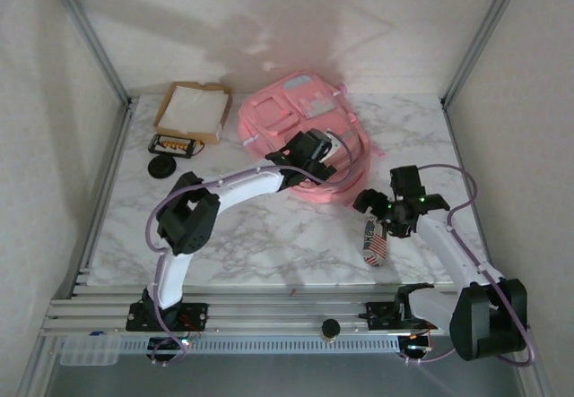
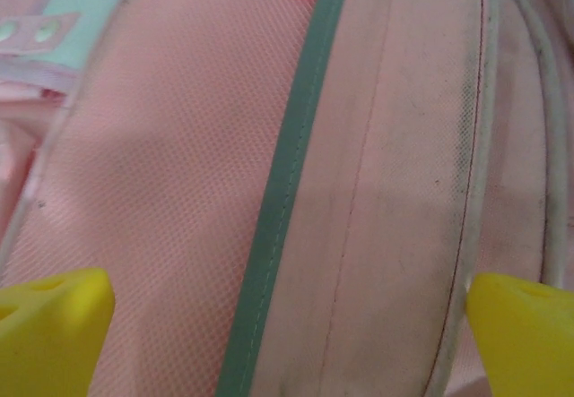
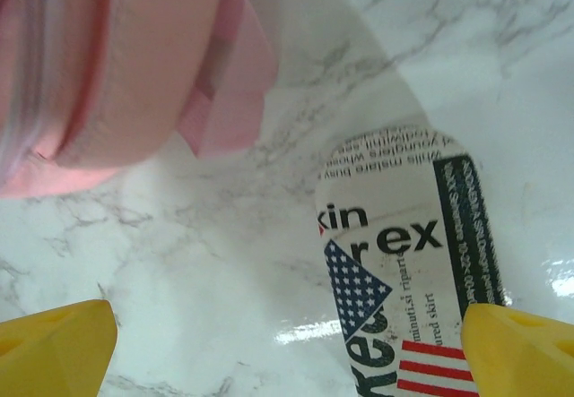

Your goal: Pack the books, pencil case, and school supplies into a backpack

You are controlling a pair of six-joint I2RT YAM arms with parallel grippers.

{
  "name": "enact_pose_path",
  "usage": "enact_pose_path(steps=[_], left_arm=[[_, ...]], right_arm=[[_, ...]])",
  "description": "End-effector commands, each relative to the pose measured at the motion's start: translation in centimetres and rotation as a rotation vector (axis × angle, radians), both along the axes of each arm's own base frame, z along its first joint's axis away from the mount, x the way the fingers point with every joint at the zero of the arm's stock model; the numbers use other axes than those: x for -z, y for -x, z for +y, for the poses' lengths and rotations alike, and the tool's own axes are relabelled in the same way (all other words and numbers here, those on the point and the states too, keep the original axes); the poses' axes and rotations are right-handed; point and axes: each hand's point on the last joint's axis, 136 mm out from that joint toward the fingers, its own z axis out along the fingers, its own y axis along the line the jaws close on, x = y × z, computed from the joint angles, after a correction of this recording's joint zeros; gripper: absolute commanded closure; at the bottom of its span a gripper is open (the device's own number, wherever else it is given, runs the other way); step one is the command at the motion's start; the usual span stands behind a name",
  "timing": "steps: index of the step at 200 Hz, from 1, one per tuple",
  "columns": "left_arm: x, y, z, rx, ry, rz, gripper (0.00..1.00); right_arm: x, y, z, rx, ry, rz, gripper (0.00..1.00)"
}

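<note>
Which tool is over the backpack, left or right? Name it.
The left tool, open close above the pink backpack. The right tool, also open, hangs instead over the marble table and a flag-printed packet.

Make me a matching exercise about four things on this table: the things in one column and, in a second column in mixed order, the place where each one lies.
Things
1. backpack
2. cardboard tray
3. flag-printed item
4. black disc

Places
A. left side, just nearer to the arms than the tray
B. far middle of the table
C. far left corner
D. right side, nearer to the arms than the backpack

Pairs: 1-B, 2-C, 3-D, 4-A
</note>
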Motion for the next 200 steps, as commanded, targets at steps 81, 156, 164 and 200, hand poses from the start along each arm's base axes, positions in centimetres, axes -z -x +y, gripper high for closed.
enact_pose_path(steps=[81,156,164,200], left_arm=[[-4.5,-3.3,1.0,-0.062,-0.104,-0.151,0.4],[-7.1,-2.9,0.9,-0.025,-0.048,-0.113,0.53],[-7.2,-2.8,0.9,-0.021,-0.043,-0.107,0.49],[-7.2,-3.6,1.5,-0.062,-0.073,-0.115,0.46]], right_arm=[[3.8,2.6,0.9,-0.02,0.048,0.095,0.01],[3.1,3.5,-0.7,-0.006,0.157,0.111,0.01],[2.6,3.3,-0.5,-0.008,0.146,0.099,0.01],[1.4,3.6,-0.8,-0.001,0.153,0.087,0.01]])
